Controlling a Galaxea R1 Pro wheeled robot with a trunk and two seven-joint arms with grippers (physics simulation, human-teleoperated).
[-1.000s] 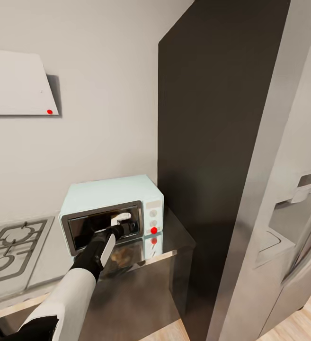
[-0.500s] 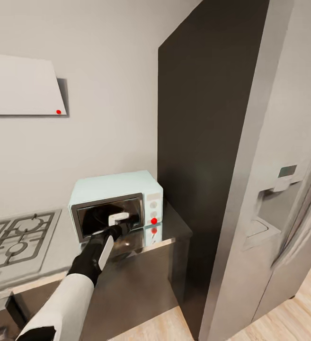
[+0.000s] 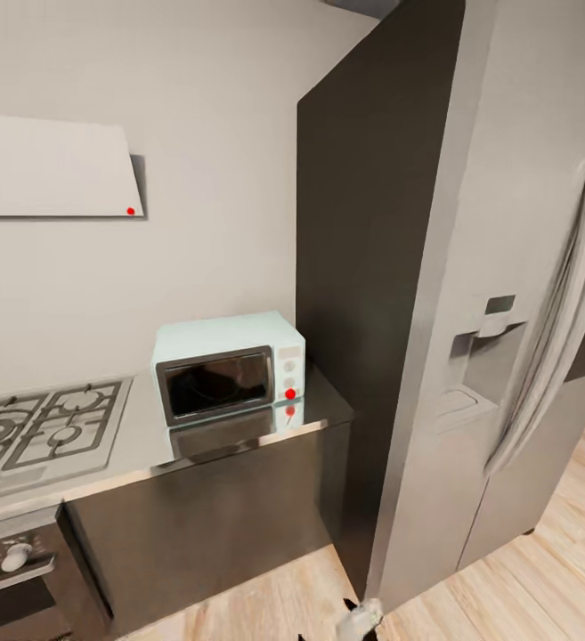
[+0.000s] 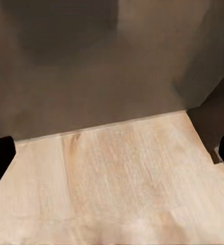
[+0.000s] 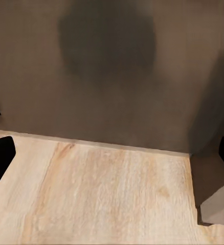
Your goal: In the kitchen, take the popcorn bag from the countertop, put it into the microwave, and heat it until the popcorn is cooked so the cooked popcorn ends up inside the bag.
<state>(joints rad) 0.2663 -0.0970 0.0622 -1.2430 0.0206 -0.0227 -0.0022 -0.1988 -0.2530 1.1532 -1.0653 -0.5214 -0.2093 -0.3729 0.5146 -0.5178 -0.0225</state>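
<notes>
Withdrew my left claw (image 4: pixel 112 158) from the closed mint-blue microwave (image 3: pixel 230 367); both claws, right claw (image 5: pixel 112 158) included, gape empty. Next: reach forward, start heating.

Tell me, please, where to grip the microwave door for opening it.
The microwave door sits shut and flush, no handle discernible. Probably grip its grey frame edge beside the knob panel, coming from the front: the tall dark panel blocks the right side.

I'm facing a pale wall (image 3: pixel 194 133); a tall grey fridge (image 3: pixel 506 312) is standing on wood floor (image 3: pixel 550 570) beside dark cabinets (image 3: pixel 203 525).
</notes>
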